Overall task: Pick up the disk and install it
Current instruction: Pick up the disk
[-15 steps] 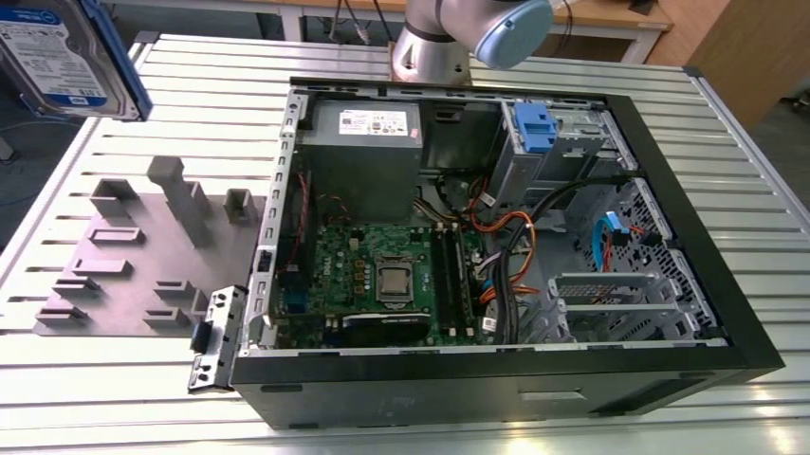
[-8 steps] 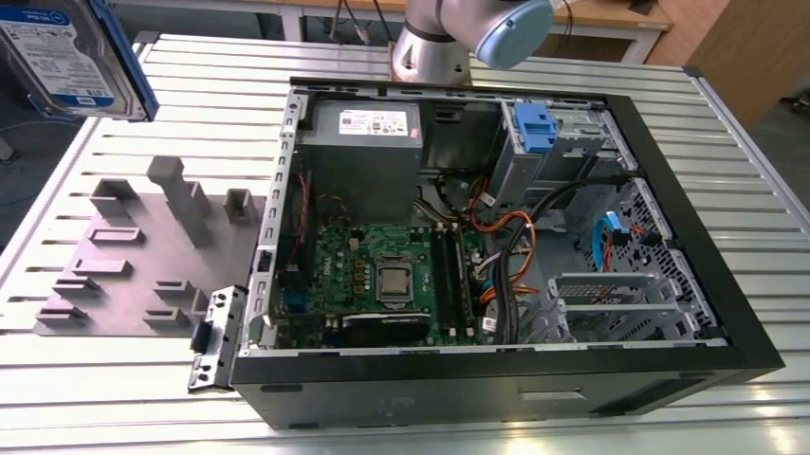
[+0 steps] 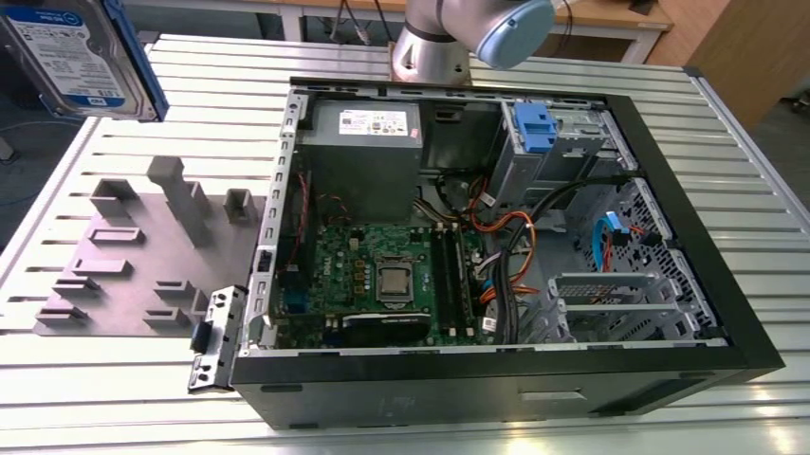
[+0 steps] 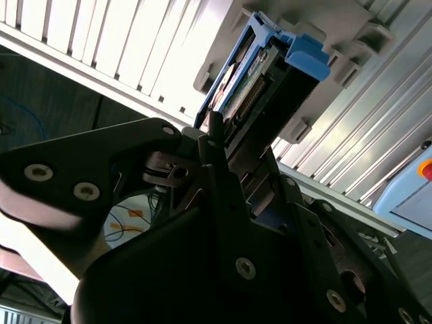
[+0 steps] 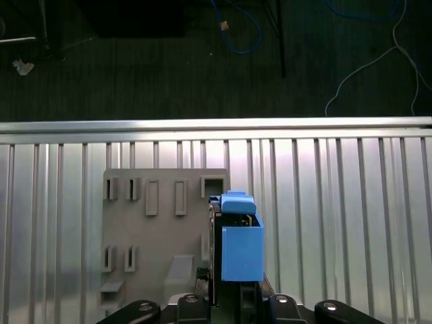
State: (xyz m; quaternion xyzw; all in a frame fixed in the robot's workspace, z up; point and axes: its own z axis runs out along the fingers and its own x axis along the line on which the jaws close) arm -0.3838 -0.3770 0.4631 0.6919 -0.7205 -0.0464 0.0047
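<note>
The disk point(image 3: 74, 55) hangs high above the table at the exterior view's far left, its white-and-blue label facing the camera and a blue rail along its side. In both wrist views it stands edge-on between my black fingers, its blue rails point(image 5: 241, 251) and connector edge point(image 4: 260, 81) showing. My gripper point(image 4: 233, 145) is shut on the disk, with its fingers point(image 5: 202, 297) clamped on the upper part. Below the disk lies the grey fixture plate point(image 5: 155, 229).
An open black computer case point(image 3: 746, 313) lies on the slatted metal table point(image 3: 76, 398), with a motherboard point(image 3: 379, 275), a grey power-supply box point(image 3: 364, 142) and a drive cage with a blue latch point(image 3: 537, 128). The grey fixture plate point(image 3: 139, 256) sits left of the case.
</note>
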